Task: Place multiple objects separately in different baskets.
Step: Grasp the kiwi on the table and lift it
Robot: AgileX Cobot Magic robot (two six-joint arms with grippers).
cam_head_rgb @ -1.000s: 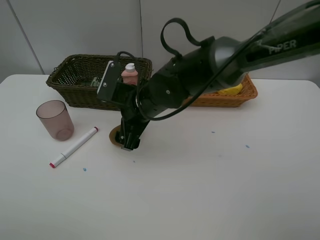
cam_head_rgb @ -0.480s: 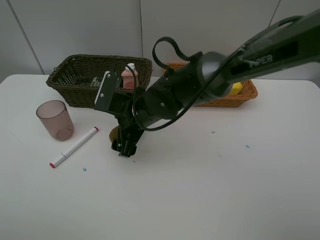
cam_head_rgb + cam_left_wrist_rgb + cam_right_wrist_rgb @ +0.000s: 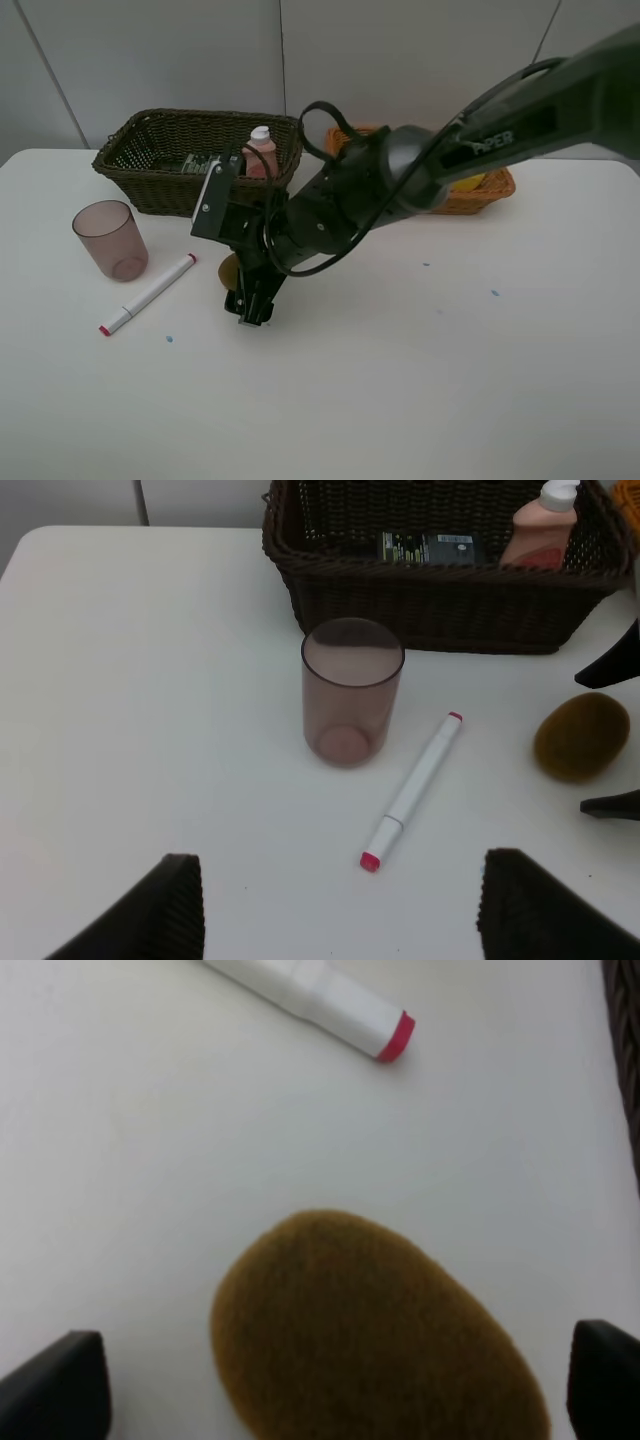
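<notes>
Surface: we see a white table point(image 3: 400, 380).
Right gripper point(image 3: 330, 1385): wide open, gripping nothing.
Brown fuzzy kiwi point(image 3: 370, 1330): on the table, between its jaws.
Left gripper point(image 3: 338, 910): open, we see it empty.

White tabletop point(image 3: 400, 380), matte, a few small blue specks point(image 3: 494, 293) on it. Back edge: dark wicker basket point(image 3: 150, 185) on the left, orange wicker basket point(image 3: 470, 200) on the right, both sitting flat. In front of the dark one: mauve cup point(image 3: 110, 240) upright, mouth up. White marker point(image 3: 148, 293) lies flat on a diagonal near the cup, not touching, red at both ends. Brown kiwi point(image 3: 581, 737) rests just past the marker's basket-side end, apart from it.
</notes>
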